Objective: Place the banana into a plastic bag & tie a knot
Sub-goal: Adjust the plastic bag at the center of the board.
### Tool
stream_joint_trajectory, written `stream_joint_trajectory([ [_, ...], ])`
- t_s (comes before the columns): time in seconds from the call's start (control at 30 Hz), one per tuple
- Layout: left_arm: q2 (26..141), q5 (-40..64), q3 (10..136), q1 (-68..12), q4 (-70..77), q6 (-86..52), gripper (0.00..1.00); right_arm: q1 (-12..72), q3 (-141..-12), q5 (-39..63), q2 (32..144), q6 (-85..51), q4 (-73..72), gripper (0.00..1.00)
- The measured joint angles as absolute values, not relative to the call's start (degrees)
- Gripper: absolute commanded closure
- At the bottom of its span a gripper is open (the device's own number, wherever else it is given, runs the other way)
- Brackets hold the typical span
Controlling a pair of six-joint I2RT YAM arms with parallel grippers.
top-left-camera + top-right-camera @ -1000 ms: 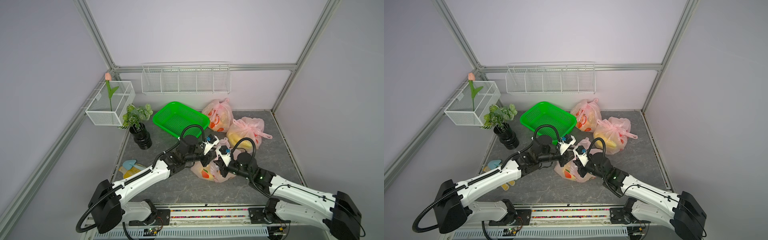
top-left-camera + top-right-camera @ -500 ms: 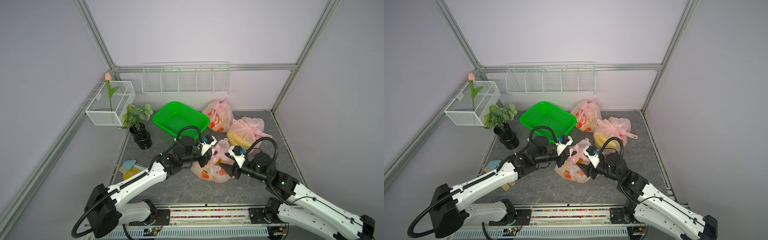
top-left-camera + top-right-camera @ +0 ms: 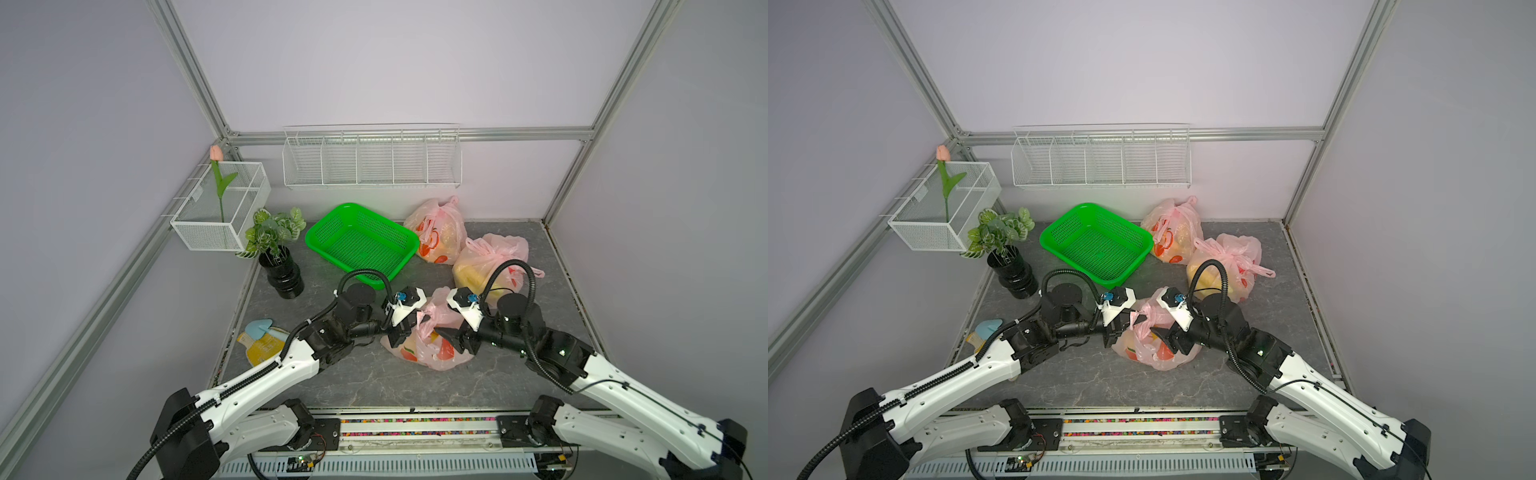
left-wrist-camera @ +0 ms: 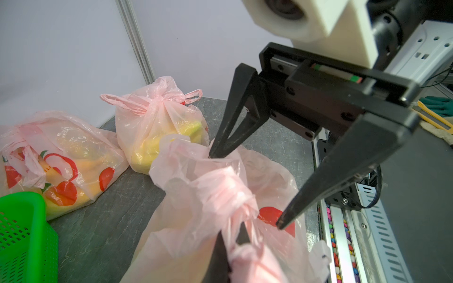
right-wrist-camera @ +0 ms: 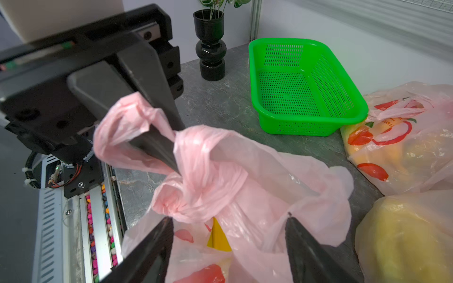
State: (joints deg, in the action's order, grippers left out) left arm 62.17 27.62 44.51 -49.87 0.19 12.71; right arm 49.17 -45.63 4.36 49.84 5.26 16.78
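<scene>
Two grippers are flanking a pink bag (image 3: 1160,359).
The left gripper (image 3: 1134,324) is pinching the bag's bunched handle at 9 o'clock; the right gripper (image 3: 1163,340), jaws spread, is pointing in from 3 o'clock.

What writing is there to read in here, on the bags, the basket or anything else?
"OUR L": part of a cut-off line of orange letters, as far as it can be read, on the printed pink bag beside the green basket.
Yellow glove at the table's edge: print too small to read.
Nothing else is legible.
</scene>
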Motion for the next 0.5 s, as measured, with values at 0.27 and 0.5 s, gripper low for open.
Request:
stream_joint_trajectory([
  [0.27, 62.02, 29.02, 44.23, -49.87, 0.19, 14.68, 1.0, 50.68, -46.19, 4.58, 53.39, 8.6, 16.71, 0.36],
  [0.5, 61.84, 29.87, 43.97, -49.87, 0.21, 15.22, 1.0, 51.22, -46.15, 5.43, 56.77, 8.78, 16.45, 0.44],
])
